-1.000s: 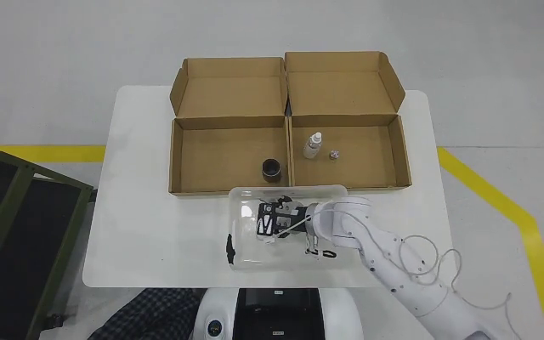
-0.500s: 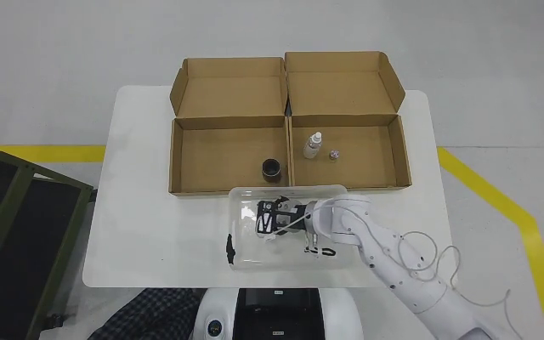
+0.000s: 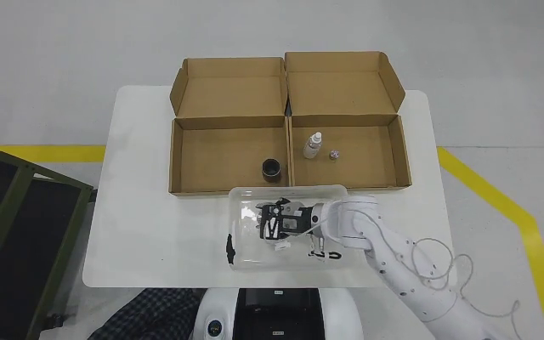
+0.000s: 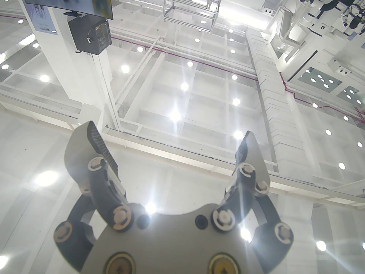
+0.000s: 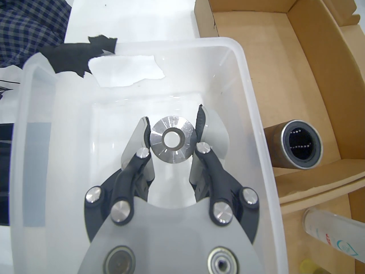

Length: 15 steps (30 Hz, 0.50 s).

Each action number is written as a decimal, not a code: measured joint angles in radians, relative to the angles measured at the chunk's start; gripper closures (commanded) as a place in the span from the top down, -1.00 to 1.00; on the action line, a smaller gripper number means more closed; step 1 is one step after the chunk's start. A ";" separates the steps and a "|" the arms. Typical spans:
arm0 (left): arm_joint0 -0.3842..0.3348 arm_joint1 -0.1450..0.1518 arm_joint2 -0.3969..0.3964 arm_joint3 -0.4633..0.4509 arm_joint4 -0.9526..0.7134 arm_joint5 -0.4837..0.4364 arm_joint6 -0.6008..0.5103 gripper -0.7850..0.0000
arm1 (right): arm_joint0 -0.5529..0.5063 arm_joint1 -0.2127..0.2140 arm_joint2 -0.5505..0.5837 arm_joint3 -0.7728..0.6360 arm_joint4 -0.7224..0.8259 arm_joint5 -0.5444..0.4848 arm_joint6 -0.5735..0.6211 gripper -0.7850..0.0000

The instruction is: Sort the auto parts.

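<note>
The right hand (image 5: 173, 126) is closed on a flat metal ring (image 5: 186, 132), gripping it by its rim inside the clear plastic bin (image 5: 252, 115) at the near edge of the white worktop (image 3: 144, 212). The left hand (image 4: 168, 129) points up at the ceiling, fingers spread wide apart. A dark cylindrical bearing (image 3: 272, 169) lies in the left cardboard box (image 3: 212, 161).

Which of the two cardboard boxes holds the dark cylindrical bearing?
The left box in the top view, with the bearing at its near wall. The right box holds a white bottle.
</note>
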 measured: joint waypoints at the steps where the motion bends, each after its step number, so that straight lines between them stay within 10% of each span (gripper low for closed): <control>1: 0.000 0.000 0.000 0.000 0.000 0.000 0.000 1.00 | -0.007 0.003 0.008 -0.012 0.004 -0.007 -0.003 -1.00; 15: 0.000 0.000 0.000 0.000 0.000 0.000 0.000 1.00 | -0.115 0.049 0.172 -0.237 0.054 -0.066 -0.003 -1.00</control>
